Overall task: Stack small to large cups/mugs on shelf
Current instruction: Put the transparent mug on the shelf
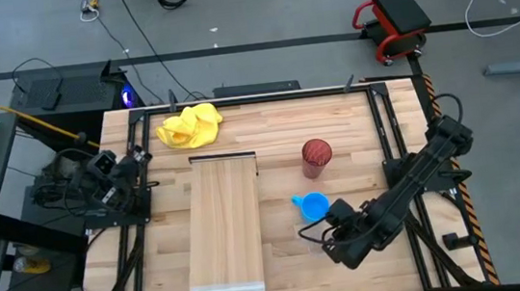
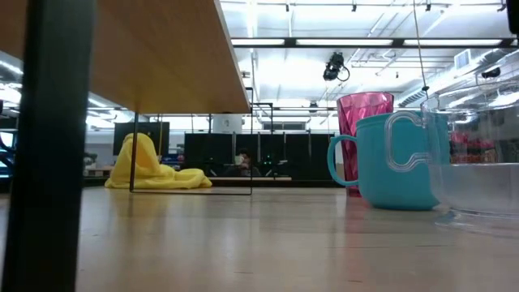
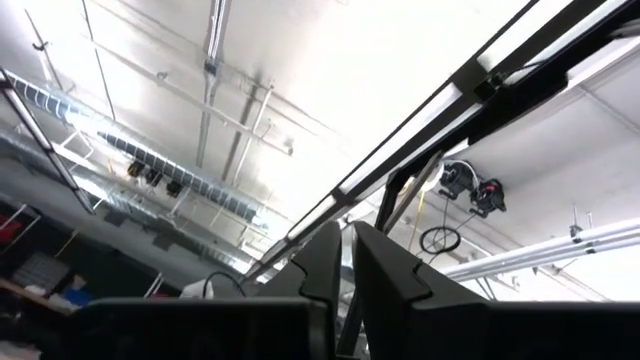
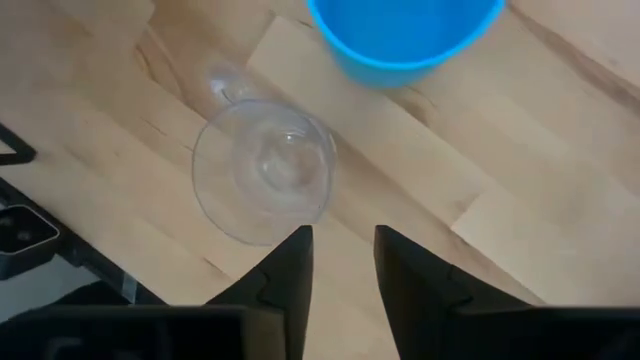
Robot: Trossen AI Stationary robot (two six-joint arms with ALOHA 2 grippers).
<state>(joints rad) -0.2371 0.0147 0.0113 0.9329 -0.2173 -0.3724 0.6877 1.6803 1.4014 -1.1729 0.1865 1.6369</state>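
Note:
The small clear plastic cup (image 4: 263,172) stands upright on the tabletop, mouth up, next to the blue mug (image 4: 405,35). The mug (image 1: 313,205) stands on its base right of the shelf. The dark red ribbed cup (image 1: 316,157) stands farther back. In the low view the three cups line up: red (image 2: 365,113), blue (image 2: 381,170), clear (image 2: 478,162). The shelf (image 1: 225,227) is a long light plank raised on dark legs. My right gripper (image 4: 343,250) hovers open just right of the clear cup and touches nothing. My left gripper (image 3: 345,255) is shut, at the table's left edge (image 1: 128,179), pointing up.
A yellow cloth (image 1: 190,126) lies crumpled at the far left of the table, beyond the shelf's far end. The shelf's underside (image 2: 122,49) and a dark leg (image 2: 49,146) fill the left of the low view. Bare tabletop (image 1: 351,272) lies near the right arm.

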